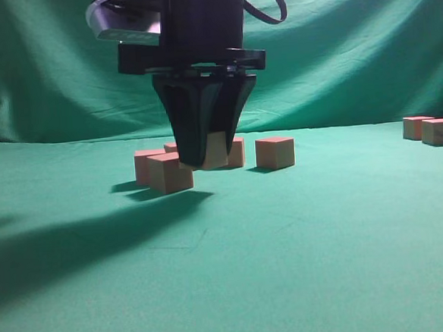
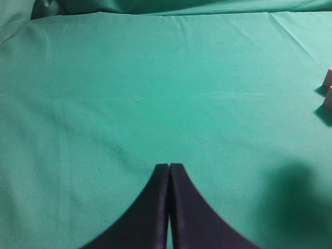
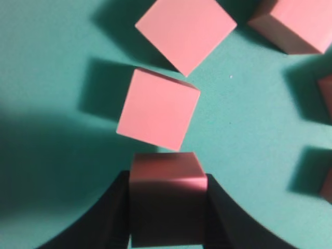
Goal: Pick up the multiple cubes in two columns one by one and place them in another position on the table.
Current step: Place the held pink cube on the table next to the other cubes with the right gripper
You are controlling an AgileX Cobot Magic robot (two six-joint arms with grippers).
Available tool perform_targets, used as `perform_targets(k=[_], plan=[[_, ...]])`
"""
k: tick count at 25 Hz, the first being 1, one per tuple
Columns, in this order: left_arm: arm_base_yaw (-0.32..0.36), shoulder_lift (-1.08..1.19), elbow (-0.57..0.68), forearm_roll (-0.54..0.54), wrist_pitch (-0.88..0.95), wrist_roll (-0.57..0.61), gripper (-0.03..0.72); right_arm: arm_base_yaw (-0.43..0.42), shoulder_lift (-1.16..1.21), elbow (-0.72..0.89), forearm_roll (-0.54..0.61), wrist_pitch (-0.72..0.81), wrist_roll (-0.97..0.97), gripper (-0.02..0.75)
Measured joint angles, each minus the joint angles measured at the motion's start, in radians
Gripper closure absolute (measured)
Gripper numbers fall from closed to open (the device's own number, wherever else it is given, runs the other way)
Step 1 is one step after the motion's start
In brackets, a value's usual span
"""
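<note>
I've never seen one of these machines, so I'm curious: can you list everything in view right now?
held cube: one, pink top, between the right gripper's fingers, at the near cluster.
clustered cubes: at least four, tan sides and pink tops, mid-table around that gripper.
far cubes: two, same colours, far right.
table: one, green cloth.
backdrop: one, draped green cloth, behind.
right gripper: black, shut on the held cube.
left gripper: black, shut, empty, over bare cloth.

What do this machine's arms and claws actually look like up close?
Both are matte black. The right gripper has two broad fingers tapering downward from a boxy black body, with a silver-grey camera housing and a looping black cable on top. The left gripper shows two curved, pointed black fingers. No markings are visible.
</note>
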Motion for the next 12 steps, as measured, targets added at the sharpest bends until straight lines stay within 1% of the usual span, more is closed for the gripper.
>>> perform_targets(k=[6, 12], plan=[[0.000, 0.000, 0.000, 0.000, 0.000, 0.000, 0.688, 0.000, 0.009, 0.000, 0.000, 0.005, -0.084, 0.463], [0.000, 0.000, 0.000, 0.000, 0.000, 0.000, 0.688, 0.000, 0.031, 0.000, 0.004, 0.016, -0.097, 0.463]])
